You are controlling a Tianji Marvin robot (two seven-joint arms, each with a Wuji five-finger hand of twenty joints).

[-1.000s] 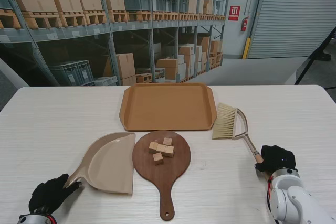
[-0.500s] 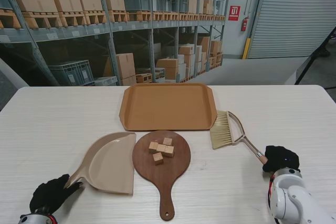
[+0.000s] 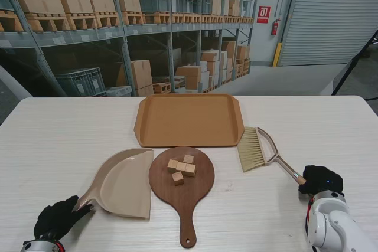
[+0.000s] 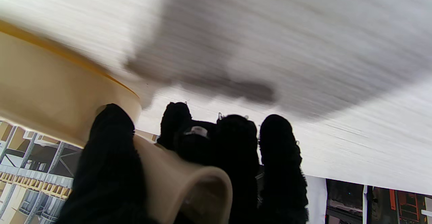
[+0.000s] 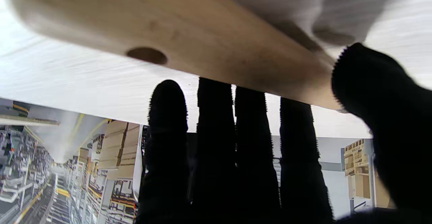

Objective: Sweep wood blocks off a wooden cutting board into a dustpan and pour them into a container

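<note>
On round cutting board, five wood blocks

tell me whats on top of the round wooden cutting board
Five small wood blocks sit bunched on the cutting board, near its middle. The handle is bare. What lies under the blocks is covered.

Ahead of your right hand, clear table leads to the cutting board, dustpan flanks its left, tray closes the far side, bare table open at both ends.
</note>
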